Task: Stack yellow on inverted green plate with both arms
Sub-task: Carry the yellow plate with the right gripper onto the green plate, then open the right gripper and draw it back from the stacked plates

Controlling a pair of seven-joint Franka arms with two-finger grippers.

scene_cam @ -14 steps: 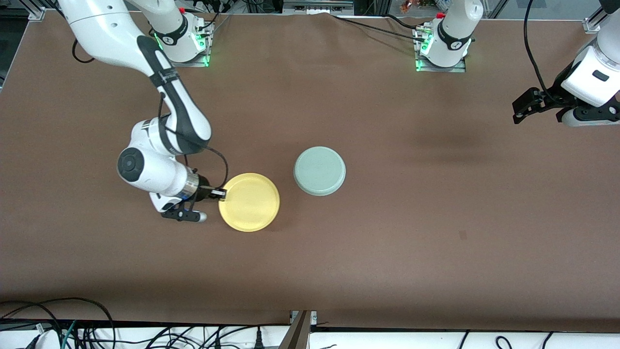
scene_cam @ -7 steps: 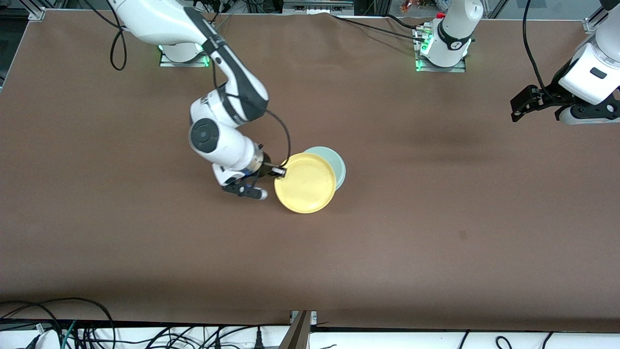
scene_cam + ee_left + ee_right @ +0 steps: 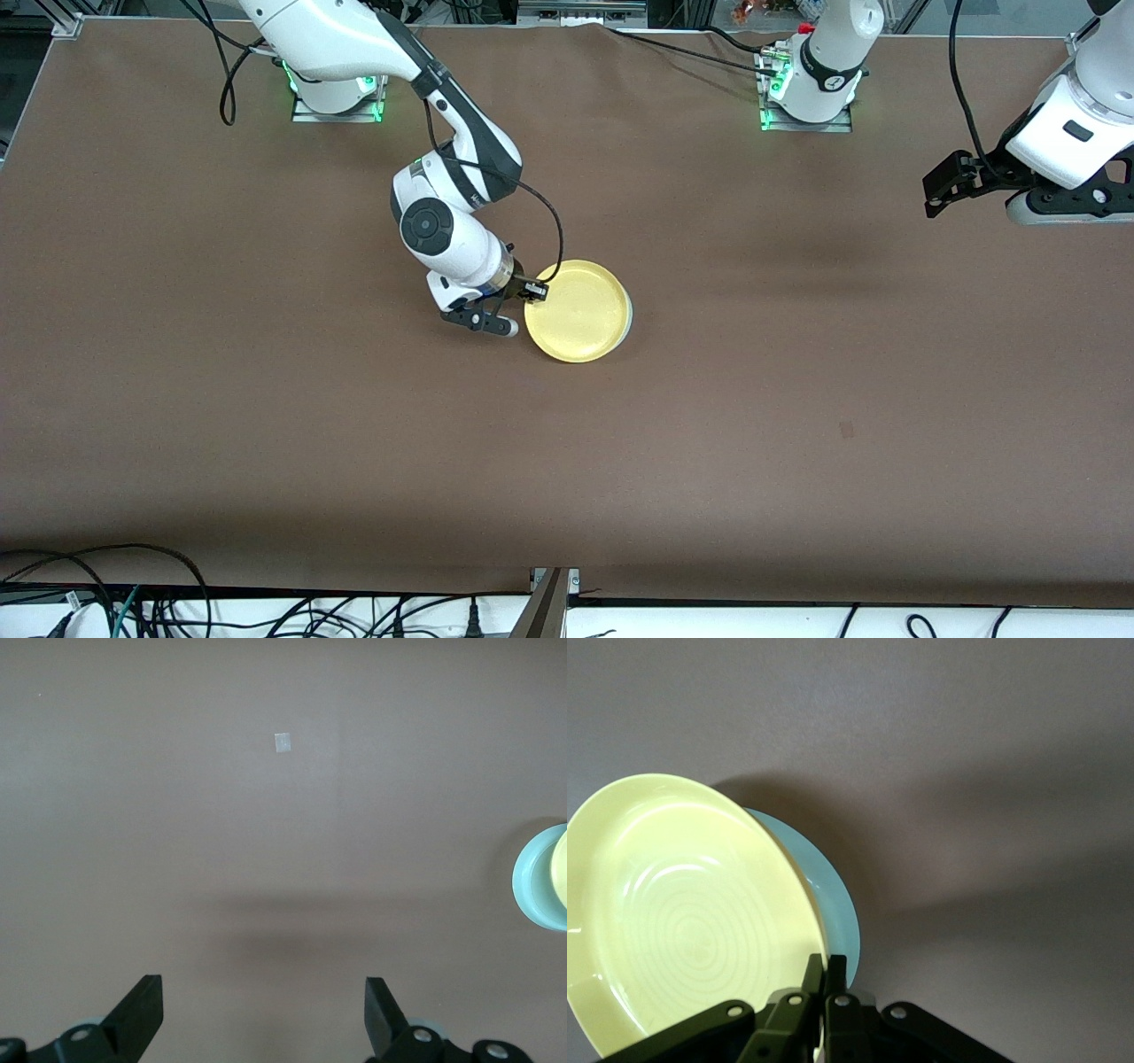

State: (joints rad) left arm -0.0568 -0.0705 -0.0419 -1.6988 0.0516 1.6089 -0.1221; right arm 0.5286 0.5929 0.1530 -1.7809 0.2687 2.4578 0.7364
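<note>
Right gripper point(image 3: 534, 289) pinching the rim of the yellow plate point(image 3: 578, 311), fingers clamped tight on the edge at the side toward the right arm's end of the table. Holding that yellow plate right side up, hollow face upward, over the green plate point(image 3: 628, 322), covering almost all of it in the front view. Showing only a thin pale green sliver past the yellow rim, on the side toward the left arm's end. Impossible to tell from the front view whether the yellow plate is resting on the green one or hanging just above it. In the right wrist view, showing the yellow plate point(image 3: 682, 921) tilted, with concentric rings on its inner face, and the green plate point(image 3: 833, 904) peeking out beneath it as a light blue-green crescent lying on the brown table point(image 3: 992, 771). Right gripper's closed fingers point(image 3: 824, 979) meeting on the yellow rim there.

Reaching in from its base at the top of the front view, the right arm point(image 3: 452, 239) bending down toward the middle of the table point(image 3: 797, 399).

Left gripper point(image 3: 937, 186) waiting up in the air over the left arm's end of the table, well apart from both plates, jaws spread wide and holding nothing. In the left wrist view, showing both black fingertips point(image 3: 142, 1005) far apart over bare brown surface, a small pale square mark point(image 3: 283, 742) on the table, and the stacked plates cut off at the picture's edge, green rim point(image 3: 532, 877) around yellow point(image 3: 560, 870).
</note>
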